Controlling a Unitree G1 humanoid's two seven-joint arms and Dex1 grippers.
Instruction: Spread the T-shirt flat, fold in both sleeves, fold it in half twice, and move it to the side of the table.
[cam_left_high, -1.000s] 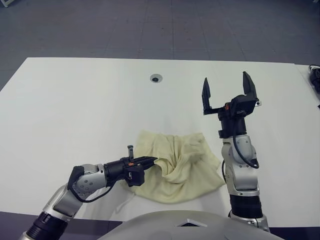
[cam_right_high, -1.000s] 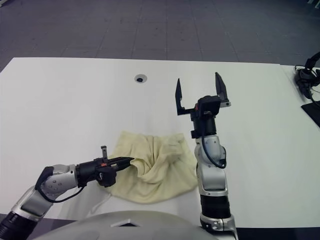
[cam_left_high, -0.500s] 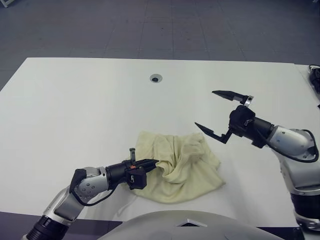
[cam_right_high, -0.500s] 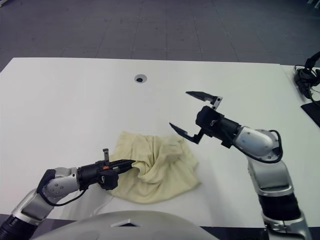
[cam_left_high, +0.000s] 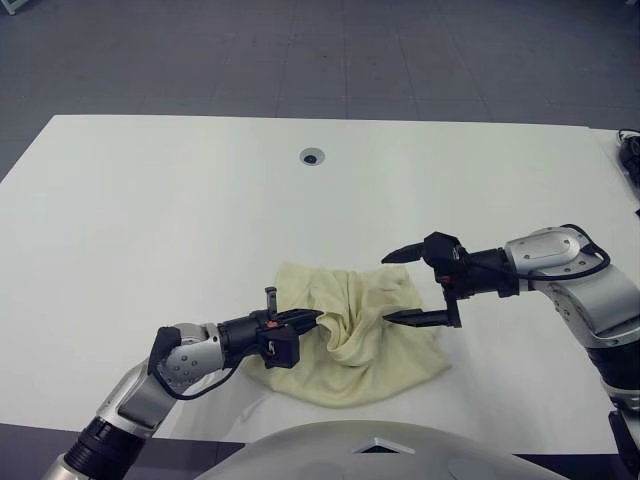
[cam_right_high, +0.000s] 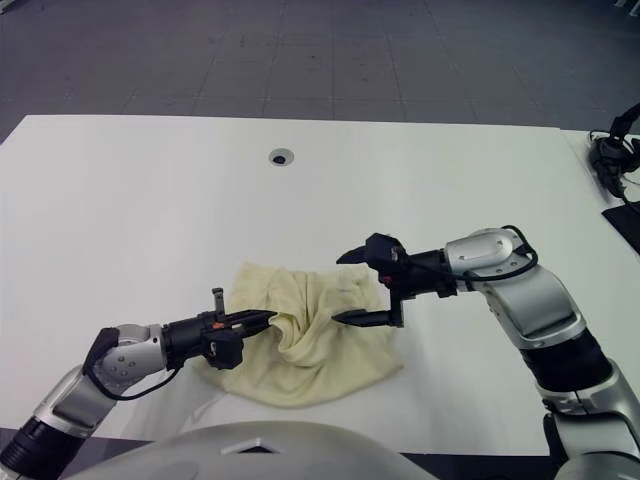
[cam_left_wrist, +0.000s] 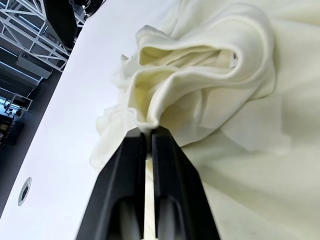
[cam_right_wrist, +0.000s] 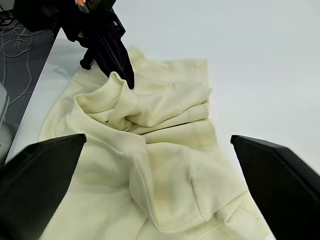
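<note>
Now, T-shirt (cam_left_high: 355, 335): is lying crumpled in a pale yellow heap on the white table (cam_left_high: 150, 200), close to the robot's edge and between the two arms, with folds bunching up toward its middle.
Left gripper (cam_left_high: 314, 317): is pinching a raised fold on the left-hand side of the heap, fingers clenched together on the cloth, and the fabric is gathering to a peak right at the tips.
Right gripper (cam_left_high: 388, 288): is hovering at the right-hand part of the T-shirt with its fingers spread wide. One finger (cam_left_high: 405, 254) is sitting over the far edge of the cloth and the other lower, over the nearer part. Whether that lower tip is touching the fabric cannot be told.
Left arm: is sitting low over the table at the near left, forearm pointing toward the heap.
Right arm: is bending at the elbow on the right, wrist pointing leftward across the cloth.
Table hole (cam_left_high: 313, 156): is sitting well beyond the T-shirt, toward the far edge.
Cables (cam_right_high: 612, 150): are lying dark at the far right edge, well apart from the cloth.
</note>
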